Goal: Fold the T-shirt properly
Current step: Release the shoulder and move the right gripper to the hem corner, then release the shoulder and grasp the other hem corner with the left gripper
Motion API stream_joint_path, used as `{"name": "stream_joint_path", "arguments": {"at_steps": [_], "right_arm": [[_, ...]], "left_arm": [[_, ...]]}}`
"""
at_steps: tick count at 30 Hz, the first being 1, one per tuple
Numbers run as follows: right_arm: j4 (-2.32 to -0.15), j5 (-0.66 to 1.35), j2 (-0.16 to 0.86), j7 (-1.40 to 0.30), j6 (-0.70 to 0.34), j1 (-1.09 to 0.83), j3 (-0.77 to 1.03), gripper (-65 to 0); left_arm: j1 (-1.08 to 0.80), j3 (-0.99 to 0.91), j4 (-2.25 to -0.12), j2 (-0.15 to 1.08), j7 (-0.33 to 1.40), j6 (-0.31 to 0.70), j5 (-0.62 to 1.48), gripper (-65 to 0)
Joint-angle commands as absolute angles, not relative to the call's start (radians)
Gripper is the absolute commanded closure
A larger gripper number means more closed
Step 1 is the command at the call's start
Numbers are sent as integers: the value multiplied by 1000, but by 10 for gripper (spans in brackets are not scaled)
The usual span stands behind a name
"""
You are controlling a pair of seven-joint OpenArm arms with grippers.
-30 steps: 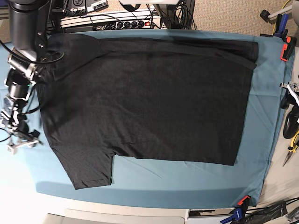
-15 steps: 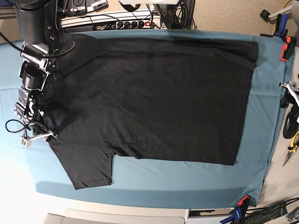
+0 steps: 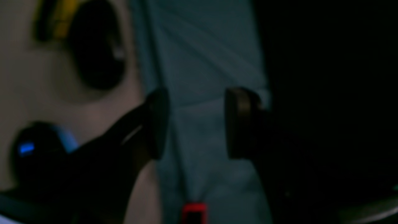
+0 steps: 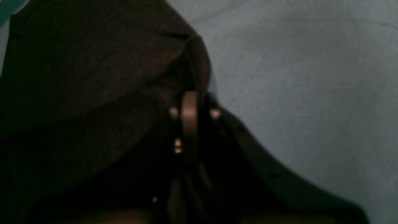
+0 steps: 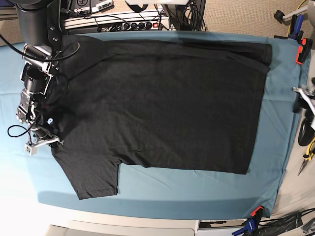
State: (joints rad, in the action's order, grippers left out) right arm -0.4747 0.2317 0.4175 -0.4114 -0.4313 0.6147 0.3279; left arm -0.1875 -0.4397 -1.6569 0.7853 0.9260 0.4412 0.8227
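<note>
Base view, from its left edge: my right end effector (image 5: 45, 141) sits at the shoulder edge of the T-shirt (image 5: 162, 103), fingers pressed together on a raised pinch of that hem per the right wrist view. The shirt lies spread flat on the teal surface (image 5: 197, 189). Judgement: light, limp, drapes and wrinkles; grip hems and corners, not mid-panel. At far right, my left end effector (image 3: 194, 124) stands spread, empty, over the cloth edge.

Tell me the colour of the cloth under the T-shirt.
Teal-blue table cloth, clearest in the base view.
</note>
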Motion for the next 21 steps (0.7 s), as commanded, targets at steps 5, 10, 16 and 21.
{"name": "stream_joint_path", "arguments": {"at_steps": [5,10,16,21], "right_arm": [[-484,188,432,-399,-478,637,329,0],[-484,182,432,-399,-509,637,329,0],[-484,183,428,-398,-508,636,329,0],[-484,183,427,-399,-509,636,329,0]], "left_arm": [[-49,-368,-1587,750,886,406,794,-298],[196,-239,-1329,712,873,408,785,-298],[506,-102,-926,635,869,446,798,-298],[693,-34,-654,547,786,442,709,-298]]}}
